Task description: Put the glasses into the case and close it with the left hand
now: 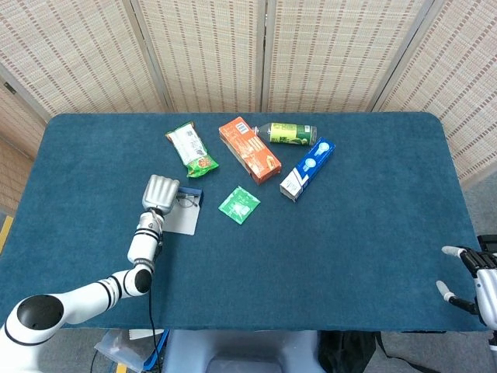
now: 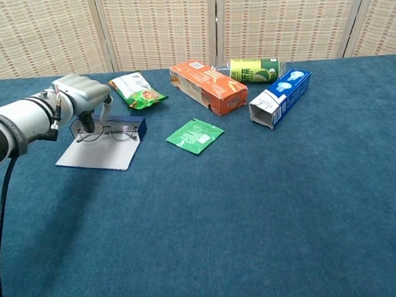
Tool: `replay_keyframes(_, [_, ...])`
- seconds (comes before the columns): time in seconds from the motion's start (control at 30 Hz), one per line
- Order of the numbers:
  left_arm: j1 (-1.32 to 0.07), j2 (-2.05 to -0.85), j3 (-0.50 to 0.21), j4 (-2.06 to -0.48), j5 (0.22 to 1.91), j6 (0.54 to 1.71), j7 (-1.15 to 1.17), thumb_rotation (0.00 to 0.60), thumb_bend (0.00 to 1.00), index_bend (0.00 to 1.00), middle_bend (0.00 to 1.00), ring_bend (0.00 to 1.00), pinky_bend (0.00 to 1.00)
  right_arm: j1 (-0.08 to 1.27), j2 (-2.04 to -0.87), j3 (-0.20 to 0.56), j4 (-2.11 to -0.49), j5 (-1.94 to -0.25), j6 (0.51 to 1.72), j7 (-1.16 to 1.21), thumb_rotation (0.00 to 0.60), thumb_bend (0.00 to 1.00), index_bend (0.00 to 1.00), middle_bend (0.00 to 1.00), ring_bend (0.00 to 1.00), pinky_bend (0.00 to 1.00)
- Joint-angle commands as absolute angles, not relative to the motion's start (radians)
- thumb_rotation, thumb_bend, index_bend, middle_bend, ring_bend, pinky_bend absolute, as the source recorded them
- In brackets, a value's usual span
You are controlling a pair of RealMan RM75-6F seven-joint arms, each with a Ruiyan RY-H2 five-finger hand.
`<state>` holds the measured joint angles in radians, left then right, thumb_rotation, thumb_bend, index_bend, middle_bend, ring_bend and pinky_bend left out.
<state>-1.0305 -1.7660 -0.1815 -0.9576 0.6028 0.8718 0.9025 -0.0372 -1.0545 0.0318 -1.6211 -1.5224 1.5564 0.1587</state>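
Observation:
The glasses are thin wire frames that sit over the open case, whose grey flap lies flat on the cloth in front of its blue base. My left hand is above the glasses' left end, with fingertips parted, having let go of the frame there. In the head view the left hand hides part of the case, and the glasses show just right of it. My right hand hangs off the table's near right corner with fingers spread, holding nothing.
Behind the case lie a green snack bag, an orange box, a green bottle and a blue light bulb box. A green sachet lies right of the case. The table is covered in blue cloth.

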Motion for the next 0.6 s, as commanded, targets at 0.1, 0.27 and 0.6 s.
replay_keyframes(0.1, [-1.018,-1.757,-0.196,-0.986,0.621,0.895,0.878,0.6,0.33,0.41,1.0,1.0,1.0,-0.039,-1.053,0.032,-1.623,-1.524,1.559,0.158,0.6,0.22,0.29,0.31,0.3,0.24])
replay_keyframes(0.27, [-0.984,-1.731,-0.194,-1.043,0.677,0.952,0.829,0.6,0.3,0.23,0.96,0.97,1.0,-0.038,-1.055,0.033,-1.623,-1.526,1.56,0.159,0.6,0.22,0.29,0.31,0.3,0.24])
replay_keyframes(0.6, [-0.956,-1.783,-0.2,-1.001,0.734,1.001,0.79,0.6,0.2,0.0,0.86,0.92,1.0,-0.039,-1.056,0.032,-1.623,-1.53,1.561,0.159,0.6,0.22,0.29,0.31,0.3,0.24])
